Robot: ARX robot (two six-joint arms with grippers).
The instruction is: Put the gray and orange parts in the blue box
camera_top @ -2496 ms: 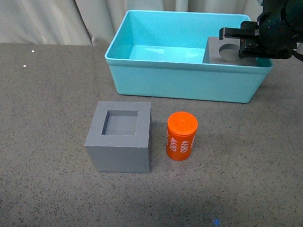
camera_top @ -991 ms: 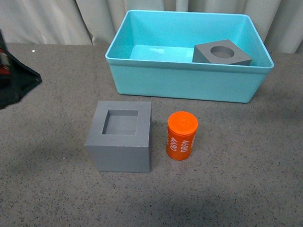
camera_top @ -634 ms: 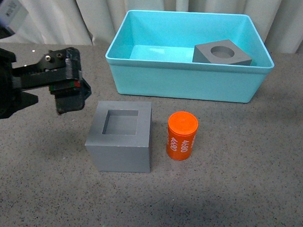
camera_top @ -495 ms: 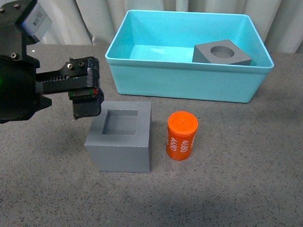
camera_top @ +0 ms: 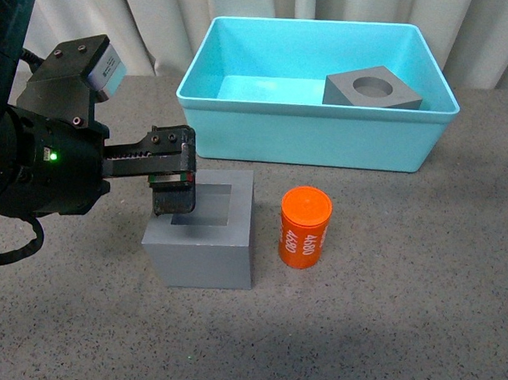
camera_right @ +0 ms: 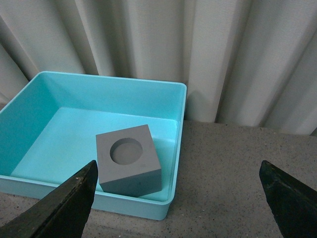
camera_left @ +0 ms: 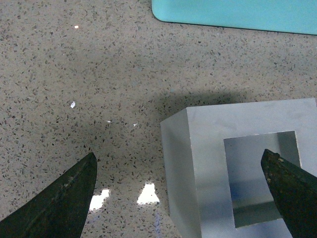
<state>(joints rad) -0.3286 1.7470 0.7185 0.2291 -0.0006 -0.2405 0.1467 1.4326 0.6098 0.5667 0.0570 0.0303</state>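
A gray cube with a square recess [camera_top: 204,238] stands on the table in front of the blue box [camera_top: 319,146]. My left gripper [camera_top: 172,193] hangs open over the cube's left top edge. In the left wrist view my left gripper [camera_left: 178,154] straddles that cube [camera_left: 208,148], one finger over the recess and the other over bare table. The orange cylinder [camera_top: 305,228] with white digits stands upright just right of the cube. A gray cube with a round recess [camera_top: 371,90] lies tilted inside the box, at its right end. My right gripper [camera_right: 178,163] is open and empty, out of the front view.
The speckled gray table [camera_top: 408,310] stretches in front and to the right of the parts. A pale curtain [camera_top: 148,27] hangs right behind the box. The left arm's black body fills the left side of the front view.
My right gripper let go of the round-recess cube in the box and left the front view. My left arm came in from the left and now hangs over the square-recess cube.
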